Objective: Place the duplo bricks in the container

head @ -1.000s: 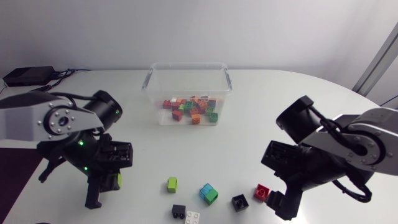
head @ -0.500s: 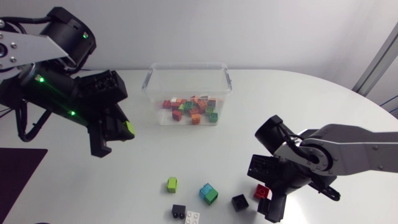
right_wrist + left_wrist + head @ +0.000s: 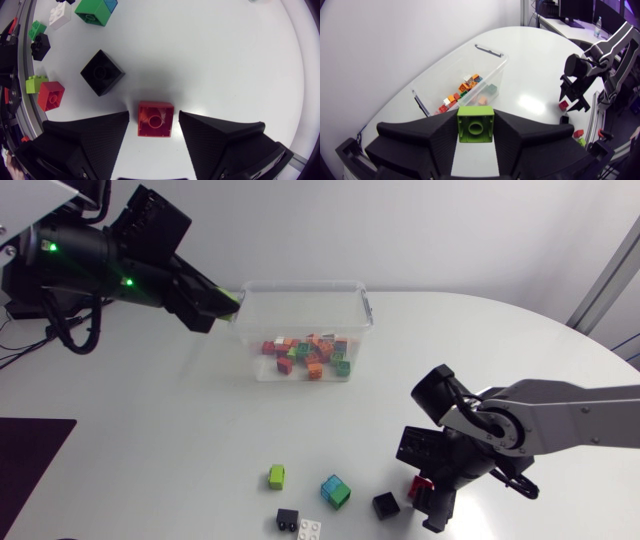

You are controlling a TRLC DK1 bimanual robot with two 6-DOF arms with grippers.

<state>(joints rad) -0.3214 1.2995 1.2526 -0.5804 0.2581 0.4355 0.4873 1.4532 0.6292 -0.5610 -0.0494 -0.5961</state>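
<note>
right gripper point(image 3: 153, 116): well to the near side of the container point(image 3: 300, 285), toward its right end. The fingers are partly open. The right wrist view shows a red brick point(image 3: 156, 119) on the table point(image 3: 520, 360) between them, with a sliver of table on each side and neither finger touching. The head view gives only a red corner beside the black fingers.

black brick point(image 3: 102, 72): just beside the red brick, apart from it.

second red brick point(image 3: 51, 95): farther from the container than the black brick. It shows in the right wrist view but not in the head view.

cyan-and-green pair point(image 3: 335, 491), lime brick point(image 3: 276, 476), black two-stud brick point(image 3: 288, 519), white brick point(image 3: 310, 529): loose on the table on the container's near side, well apart from it.

container: clear and open-topped, with small bricks point(image 3: 310, 355) in red, orange and green heaped inside.

left gripper point(image 3: 475, 131): raised at the container's left end and clamped on a green brick point(image 3: 475, 124). The left wrist view shows both fingers against the brick's sides. The head view shows only a green edge at the fingertips.
</note>
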